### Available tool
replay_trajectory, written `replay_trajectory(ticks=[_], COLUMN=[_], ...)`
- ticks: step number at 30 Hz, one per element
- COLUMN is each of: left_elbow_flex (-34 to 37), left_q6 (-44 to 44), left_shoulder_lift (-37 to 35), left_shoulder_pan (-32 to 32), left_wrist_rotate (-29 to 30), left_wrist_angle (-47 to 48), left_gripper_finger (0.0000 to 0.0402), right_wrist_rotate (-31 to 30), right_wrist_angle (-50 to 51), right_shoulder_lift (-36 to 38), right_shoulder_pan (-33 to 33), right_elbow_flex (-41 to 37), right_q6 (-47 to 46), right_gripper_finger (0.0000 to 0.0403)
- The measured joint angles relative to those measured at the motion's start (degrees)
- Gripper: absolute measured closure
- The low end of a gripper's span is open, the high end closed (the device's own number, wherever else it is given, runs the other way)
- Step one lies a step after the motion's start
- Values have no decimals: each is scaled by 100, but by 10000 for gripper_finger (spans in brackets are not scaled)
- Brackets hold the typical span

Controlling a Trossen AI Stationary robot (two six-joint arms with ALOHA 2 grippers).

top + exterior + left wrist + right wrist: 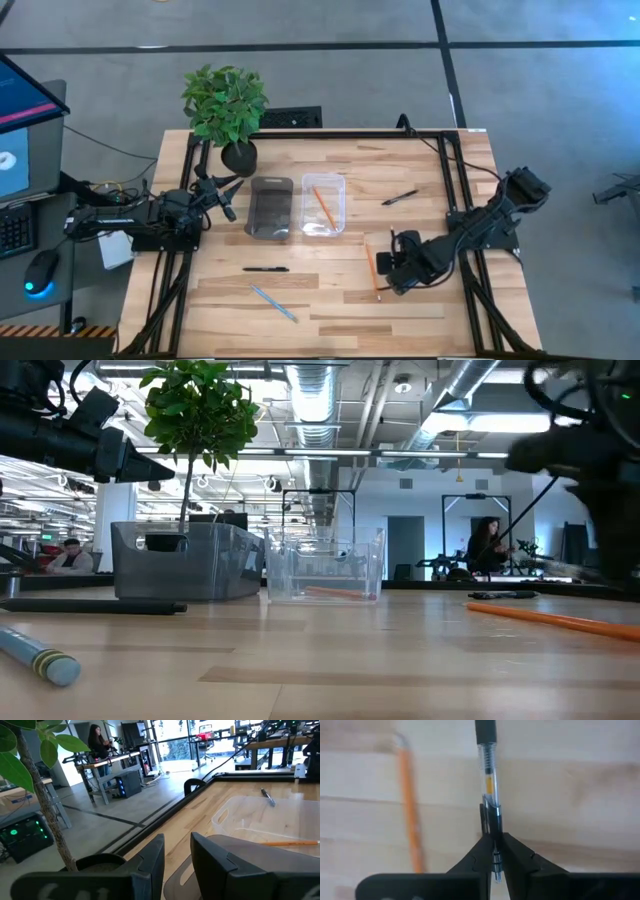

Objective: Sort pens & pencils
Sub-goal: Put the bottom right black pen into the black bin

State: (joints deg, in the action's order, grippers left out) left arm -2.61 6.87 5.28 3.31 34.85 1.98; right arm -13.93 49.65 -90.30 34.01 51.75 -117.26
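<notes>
One black pen [489, 780] is pinched at its end between the closed fingers of the right gripper [494, 851], low over the worktop [330, 310] just beside an orange pencil [372, 270]. Partly open and empty, the left gripper [176, 855] is parked by the grey tray [270, 208]; a second orange pencil [323, 207] is seen inside the clear tray [324, 186].

plant [226, 105] blocks L, 2 trays [270, 208] mid

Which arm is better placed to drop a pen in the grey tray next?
Right. The right gripper is already shut on a pen, so it only has to carry it to the grey tray. The left gripper waits empty by the plant.
</notes>
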Motion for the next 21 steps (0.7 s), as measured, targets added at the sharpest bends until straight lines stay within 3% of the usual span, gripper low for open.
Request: replay_trajectory(ticks=[11, 21], left_elbow_flex=[0, 0], left_q6=[-2, 43], left_shoulder_lift=[-1, -1], left_shoulder_pan=[0, 0], left_wrist_rotate=[-1, 0], left_wrist_angle=[0, 0], left_gripper_finger=[316, 316], right_wrist_rotate=[-435, -434], right_wrist_angle=[-2, 17], right_shoulder_lift=[15, 17], right_shoulder_pan=[-632, -1099], right_elbow_flex=[581, 583], right_q6=[1545, 1789], right_gripper_finger=[392, 295])
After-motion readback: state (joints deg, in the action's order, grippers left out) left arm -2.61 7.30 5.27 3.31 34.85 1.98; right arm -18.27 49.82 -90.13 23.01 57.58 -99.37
